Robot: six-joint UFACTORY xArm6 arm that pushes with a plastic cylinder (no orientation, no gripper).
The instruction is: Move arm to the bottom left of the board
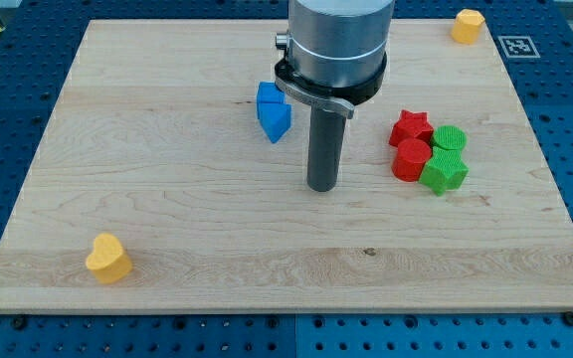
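the arm's upper body is cut off by the view's top edge; only its grey housing and the dark rod below it show. the housing hides part of the board behind it and overlaps the top right edge of the blue block (273, 109), whose exact shape is hard to make out. the board's (217, 249) bottom edge runs close to the view's bottom.

my tip (322, 187) rests on the wooden board near its middle. there are no jaws to open or close; the rod holds nothing and touches no block.

relative to my tip: the blue block lies up and to the view's left, near but apart. to the view's right, a tight cluster: red star (411, 127), red cylinder (412, 159), green cylinder (450, 138), green star-like block (444, 172), all apart from the tip. a yellow heart-shaped block (108, 259) sits far down-left, in the board's bottom left region, well apart from the tip. another yellow block (468, 25) sits far up-right at the board's top edge
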